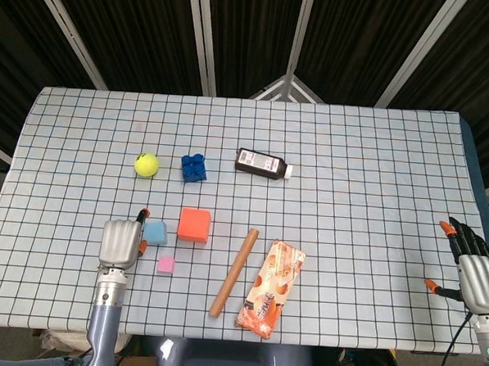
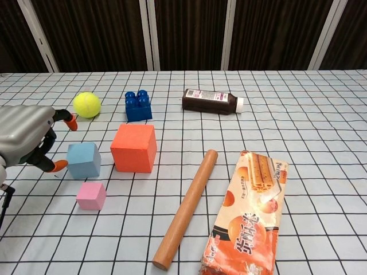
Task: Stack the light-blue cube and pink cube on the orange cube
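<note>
The light-blue cube [image 1: 155, 232] [image 2: 84, 160] rests on the table just left of the bigger orange cube [image 1: 194, 225] [image 2: 134, 148]. In front of the light-blue one lies the small pink cube [image 1: 165, 264] [image 2: 91, 196]. My left hand [image 1: 120, 244] [image 2: 26, 143] hovers at the light-blue cube's left side with fingers apart; an orange fingertip [image 2: 59, 166] is close to the cube's lower left edge, and contact is unclear. It holds nothing. My right hand [image 1: 473, 273] stays at the table's right edge, fingers spread and empty, seen only in the head view.
A wooden rod [image 1: 234, 271] [image 2: 186, 209] and a snack packet [image 1: 272, 288] [image 2: 248, 215] lie right of the cubes. Behind them are a yellow ball [image 1: 147, 164] [image 2: 86, 105], a dark-blue brick [image 1: 194, 167] [image 2: 138, 105] and a brown bottle [image 1: 263, 164] [image 2: 211, 102].
</note>
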